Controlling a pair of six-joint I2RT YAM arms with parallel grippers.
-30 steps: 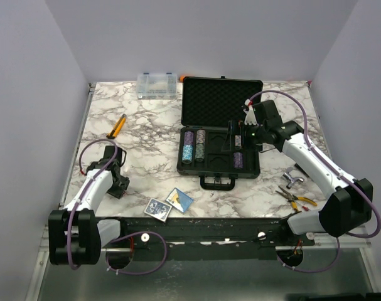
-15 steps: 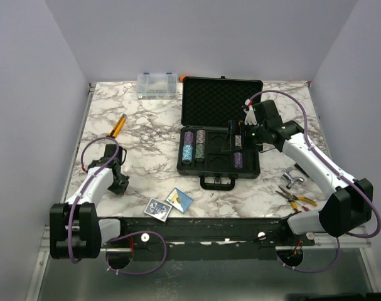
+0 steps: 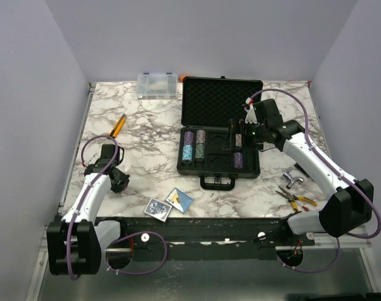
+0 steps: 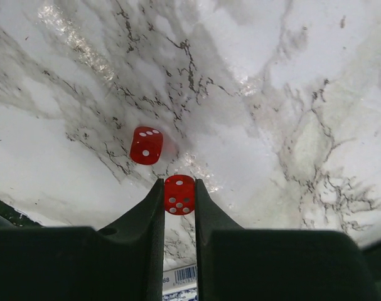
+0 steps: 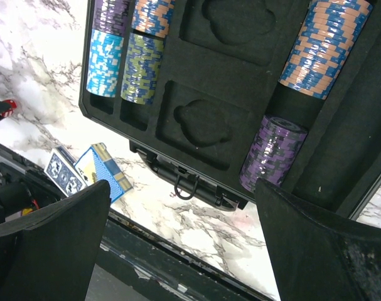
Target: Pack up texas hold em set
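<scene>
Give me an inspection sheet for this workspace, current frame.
Surface: marble-pattern table.
Job's things: black case open, chip stacks inside; two card decks on the table near the front edge; loose red die on the table.
Clutter: clear organizer box, orange-handled tool, pliers.
Grippers: left gripper shut on a held red die; right gripper open above the case.
Cables: purple cables looped along both arms.
Surroundings: plain walls; otherwise nothing seen.
</scene>
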